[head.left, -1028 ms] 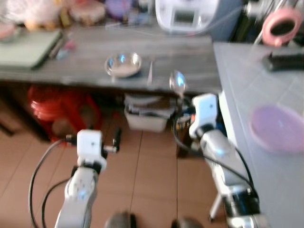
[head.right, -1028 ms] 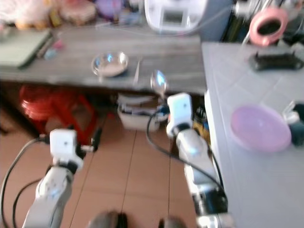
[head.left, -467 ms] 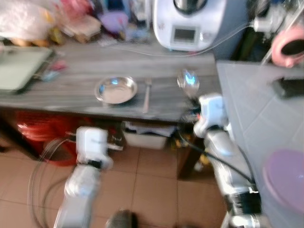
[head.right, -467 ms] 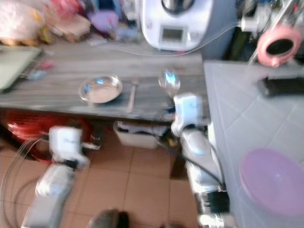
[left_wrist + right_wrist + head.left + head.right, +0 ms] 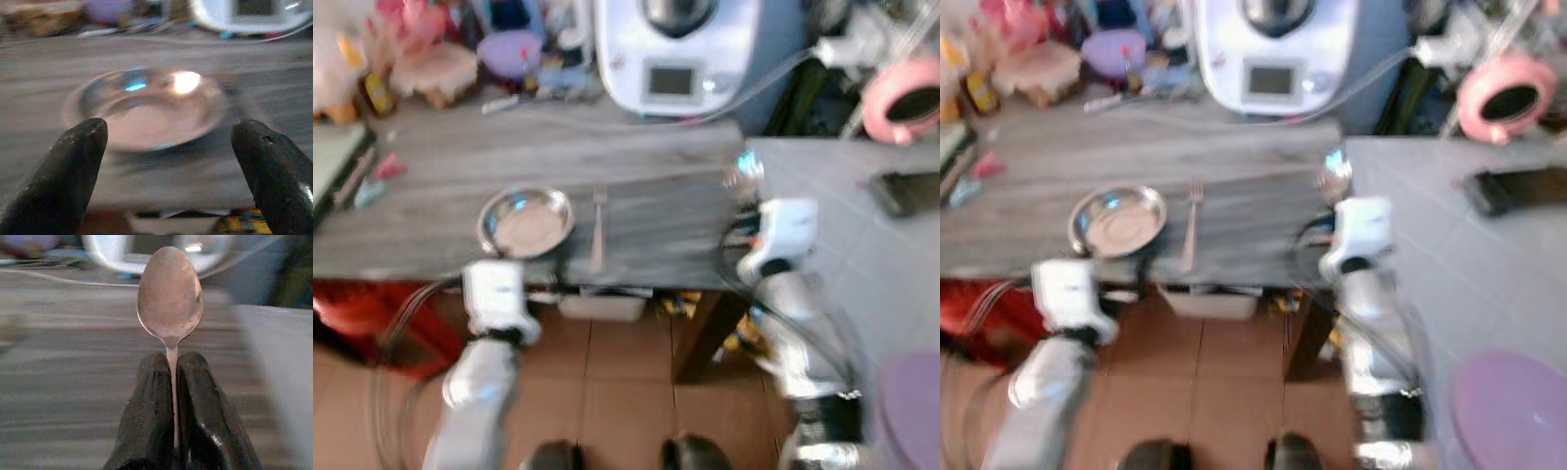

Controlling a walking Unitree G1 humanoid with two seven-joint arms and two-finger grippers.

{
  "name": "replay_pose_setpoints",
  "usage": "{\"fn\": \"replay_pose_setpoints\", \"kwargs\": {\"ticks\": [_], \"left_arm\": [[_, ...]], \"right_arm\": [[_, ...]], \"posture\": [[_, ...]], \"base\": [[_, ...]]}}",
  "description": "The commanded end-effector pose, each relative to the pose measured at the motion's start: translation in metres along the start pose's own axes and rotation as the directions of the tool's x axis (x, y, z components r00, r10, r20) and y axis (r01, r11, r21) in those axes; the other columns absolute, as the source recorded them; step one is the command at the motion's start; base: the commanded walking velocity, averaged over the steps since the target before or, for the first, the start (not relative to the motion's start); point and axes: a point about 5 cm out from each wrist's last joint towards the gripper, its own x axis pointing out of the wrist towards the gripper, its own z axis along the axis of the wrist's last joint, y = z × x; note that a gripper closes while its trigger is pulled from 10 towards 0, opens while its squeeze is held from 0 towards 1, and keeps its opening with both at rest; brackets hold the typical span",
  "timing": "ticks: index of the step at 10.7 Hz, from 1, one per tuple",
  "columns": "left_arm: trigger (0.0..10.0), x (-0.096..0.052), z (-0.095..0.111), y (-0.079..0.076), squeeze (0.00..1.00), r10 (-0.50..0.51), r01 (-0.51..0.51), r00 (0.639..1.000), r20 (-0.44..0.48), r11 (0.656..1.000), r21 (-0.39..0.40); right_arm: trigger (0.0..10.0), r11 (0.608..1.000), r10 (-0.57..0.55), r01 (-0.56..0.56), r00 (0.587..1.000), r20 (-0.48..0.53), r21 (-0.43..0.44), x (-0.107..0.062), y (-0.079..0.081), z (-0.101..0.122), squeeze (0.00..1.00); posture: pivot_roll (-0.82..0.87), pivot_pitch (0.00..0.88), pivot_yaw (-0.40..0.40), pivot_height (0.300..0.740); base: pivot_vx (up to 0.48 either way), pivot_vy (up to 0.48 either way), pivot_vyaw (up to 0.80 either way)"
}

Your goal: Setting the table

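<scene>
A spoon (image 5: 170, 296) is held tight by its thin handle between the two black fingers (image 5: 149, 416) of the right gripper (image 5: 171, 431), with the bowl end standing up. It is carried over the right end of the grey wooden table (image 5: 656, 211), near the corner (the head pictures are blurred here).

On the table, a shiny metal plate (image 5: 525, 221) has been set down, and a fork (image 5: 598, 227) lies just beside it on its right. So the plate and fork look done. The spoon is not yet put down; a place for it near the plate is still to be found.

The left gripper (image 5: 171, 166) is held wide open in front of the plate, with nothing between its fingers (image 5: 73, 166)
</scene>
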Motion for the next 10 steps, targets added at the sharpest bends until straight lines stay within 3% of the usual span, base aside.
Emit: {"fn": "replay_pose_setpoints", "kwargs": {"ticks": [1, 3, 5, 10], "left_arm": [[10.0, -0.005, -0.001, 0.008, 0.0, 0.041, -0.041, 0.999, -0.008, 0.999, 0.025], [10.0, -0.009, -0.001, 0.013, 0.0, 0.059, -0.058, 0.998, -0.018, 0.998, 0.036], [10.0, -0.011, 0.001, 0.013, 0.0, 0.051, -0.05, 0.999, -0.019, 0.998, 0.04], [10.0, -0.019, 0.001, 0.011, 0.0, 0.044, -0.042, 0.998, -0.039, 0.998, 0.047]], "right_arm": [[0.0, 0.999, -0.031, 0.031, 0.999, -0.014, 0.016, 0.0, -0.007, -0.002, 0.0], [0.0, 0.994, -0.062, 0.065, 0.997, -0.039, 0.087, 0.005, -0.006, -0.003, 0.0], [0.0, 0.972, -0.062, 0.081, 0.994, -0.09, 0.221, 0.022, 0.008, -0.004, 0.0], [0.0, 0.947, -0.011, 0.052, 0.992, -0.128, 0.316, 0.042, 0.041, 0.003, 0.0]], "posture": [[0.05, 0.137, 0.031, 0.74], [0.06, 0.142, 0.037, 0.74], [0.07, 0.164, 0.043, 0.74], [0.09, 0.197, 0.045, 0.74]], "base": [[0.0, 0.0, 0.0], [0.0, 0.0, 0.0], [0.0, 0.0, 0.0], [0.0, 0.058, 0.0]]}}
